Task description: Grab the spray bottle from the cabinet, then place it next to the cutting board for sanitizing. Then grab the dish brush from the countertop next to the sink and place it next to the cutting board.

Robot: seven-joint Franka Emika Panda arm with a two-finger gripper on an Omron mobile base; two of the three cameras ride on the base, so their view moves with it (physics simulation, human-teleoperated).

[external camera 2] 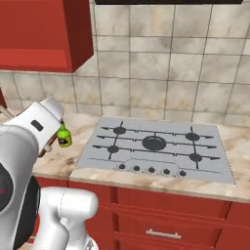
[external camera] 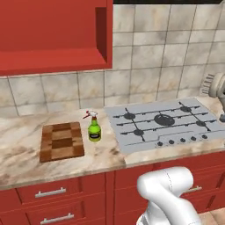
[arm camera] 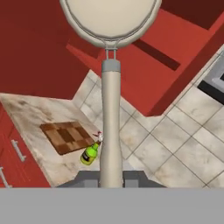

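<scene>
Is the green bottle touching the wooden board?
Apart. The left base view shows a strip of bare countertop between the spray bottle and the cutting board.

Spray bottle (external camera: 94,127) upright just beside cutting board (external camera: 62,141), countertop (external camera: 22,167)

We are in a home kitchen: a grey gas hob (external camera: 163,121) is set into a marbled beige countertop (external camera: 26,171) over red drawer units (external camera 2: 161,219), with a beige tiled wall (external camera 2: 161,63) behind and a red wall cabinet (external camera: 52,35) above.
</scene>
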